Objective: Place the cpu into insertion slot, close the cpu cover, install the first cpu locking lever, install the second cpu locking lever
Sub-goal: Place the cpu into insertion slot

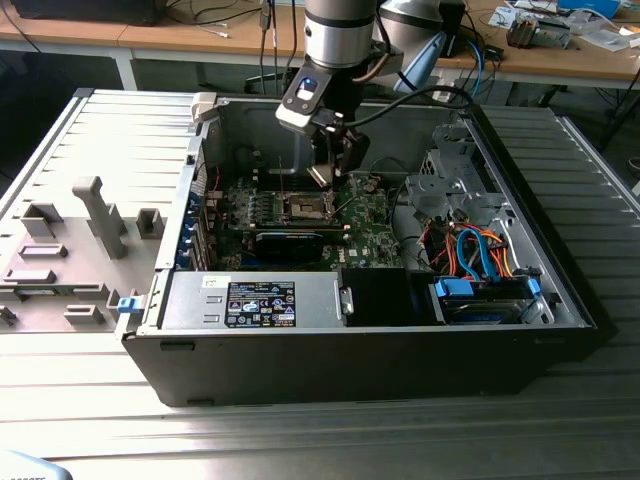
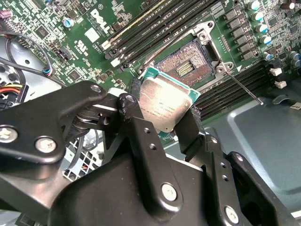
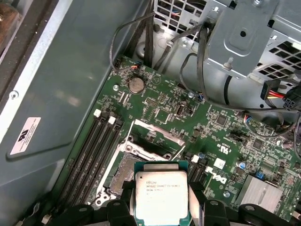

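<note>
Silver-tan metal is what I'm looking at in both wrist views: the cpu is sitting between the fingers of the gripper. They're set wide on two opposite edges of the chip and holding it flat, face towards the wrist.

The insertion slot is lying open just past the fingertips, with its dark contact field bare. As far as I can tell the chip is hanging above it, near but not touching and not seated.

**What I'd be worrying about**
- That edge grip is thin, so the chip could be slipping or tilting in the fingers.
- If it's going down skewed or off-centre, a corner could land on the contacts and bend them.

**What's crowding the fingers**
- The cpu cover is standing tipped up on the near side of the slot, by the fingertips.
- A thin metal rod is sticking out at an angle just beside the slot, and I'm guessing that's one of the levers. Either could get clipped by a finger.
- Long memory slots are running along both flanks of the socket.
- Loose black cables and the grey drive cage are hanging further off, well apart from the fingers.
</note>
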Tool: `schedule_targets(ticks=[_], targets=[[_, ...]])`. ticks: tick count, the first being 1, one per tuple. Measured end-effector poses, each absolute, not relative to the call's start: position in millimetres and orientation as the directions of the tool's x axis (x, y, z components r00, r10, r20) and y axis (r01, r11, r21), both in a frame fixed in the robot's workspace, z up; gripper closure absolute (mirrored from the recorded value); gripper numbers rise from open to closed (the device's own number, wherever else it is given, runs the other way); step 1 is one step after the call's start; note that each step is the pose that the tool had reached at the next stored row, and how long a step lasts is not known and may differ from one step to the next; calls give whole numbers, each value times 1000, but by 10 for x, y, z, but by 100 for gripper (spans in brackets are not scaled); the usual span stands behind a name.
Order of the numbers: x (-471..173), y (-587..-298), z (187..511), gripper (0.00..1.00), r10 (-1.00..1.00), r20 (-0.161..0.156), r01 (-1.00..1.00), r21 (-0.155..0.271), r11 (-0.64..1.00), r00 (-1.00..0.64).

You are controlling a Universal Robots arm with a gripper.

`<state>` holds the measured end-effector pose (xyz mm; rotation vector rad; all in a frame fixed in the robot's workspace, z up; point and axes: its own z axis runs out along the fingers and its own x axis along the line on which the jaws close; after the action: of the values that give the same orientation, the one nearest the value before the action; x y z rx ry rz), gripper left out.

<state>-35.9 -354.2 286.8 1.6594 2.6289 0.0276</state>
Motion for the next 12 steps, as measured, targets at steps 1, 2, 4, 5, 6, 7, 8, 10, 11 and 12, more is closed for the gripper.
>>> schedule_targets(ticks=[1,2,4,5,6,7,8,10,11,12], targets=[[-359,-3542,2868,46,904,-18,904,32,427,-427],[-359,-3542,2868,46,906,-18,905,32,424,-423],[-359,-3542,2867,46,910,-18,909,32,415,-414],[-359,-3542,2866,46,912,-18,911,32,411,-411],[-359,-3542,2866,46,913,-18,912,32,408,-407],[-359,-3542,2865,46,915,-18,915,32,403,-403],[-359,-3542,2865,46,917,-18,917,32,398,-398],[-359,-3542,2864,46,920,-18,920,32,391,-391],[-359,-3542,2863,46,922,-18,921,32,388,-387],[-359,-3542,2863,46,924,-18,924,32,382,-381]])
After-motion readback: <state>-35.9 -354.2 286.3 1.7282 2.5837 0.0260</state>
